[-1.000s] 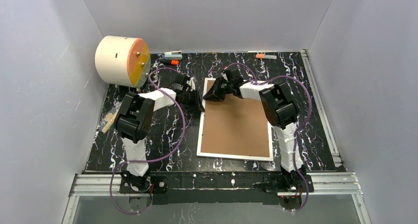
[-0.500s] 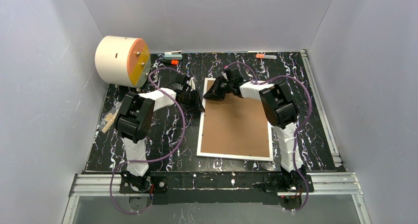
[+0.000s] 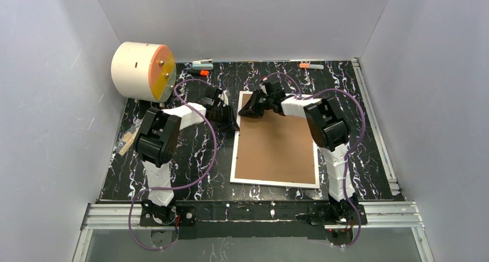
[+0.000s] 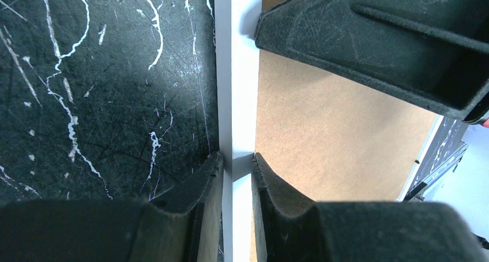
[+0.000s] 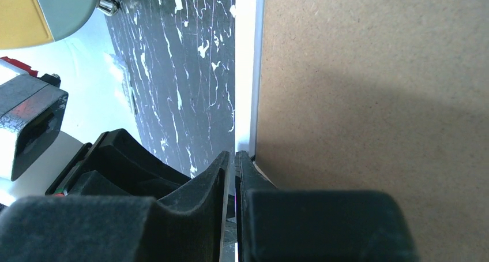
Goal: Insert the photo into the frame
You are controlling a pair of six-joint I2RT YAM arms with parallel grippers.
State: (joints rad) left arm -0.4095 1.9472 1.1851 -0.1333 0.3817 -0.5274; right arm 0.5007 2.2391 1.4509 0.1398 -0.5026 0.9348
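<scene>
The frame [image 3: 277,146] lies flat on the black marbled table with its brown board back up and a thin white rim round it. My left gripper [image 3: 233,122] is shut on the rim of the left side near the far left corner; in the left wrist view its fingers [image 4: 237,158] pinch the white rim [image 4: 236,71]. My right gripper [image 3: 243,112] reaches across from the right and is shut at the same side a little farther back, with its fingertips at the rim's inner edge. The photo is hidden.
A large white cylinder with an orange face [image 3: 141,70] stands at the back left. Orange-capped markers [image 3: 202,72] [image 3: 311,66] lie along the back wall. A small wooden piece [image 3: 128,139] lies at the table's left edge. Grey walls enclose three sides.
</scene>
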